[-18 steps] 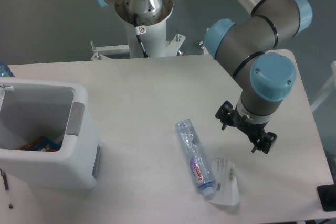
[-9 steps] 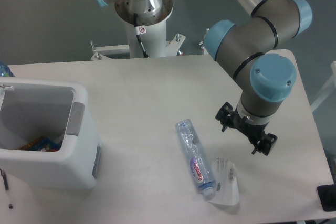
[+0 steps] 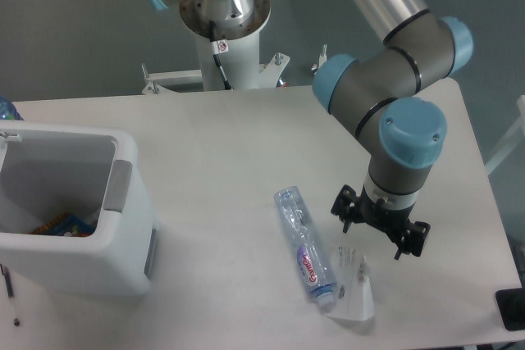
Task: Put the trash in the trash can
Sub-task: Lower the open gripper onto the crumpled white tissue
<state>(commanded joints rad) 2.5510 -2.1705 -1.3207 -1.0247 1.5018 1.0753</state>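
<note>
Two light pieces lie lower center: bottle (image 3: 305,245), springy and slippery, best pinched across its labelled middle; wrapper (image 3: 355,284), limp. Gripper (image 3: 379,231) hovers open, empty.

one fixed camera looks steeply down at the table (image 3: 230,145).

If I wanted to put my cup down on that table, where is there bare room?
The widest bare patch lies between the trash can and the bottle, running back toward the robot's base. The front right is crowded: bottle, white wrapper and the hand hovering above them.
</note>
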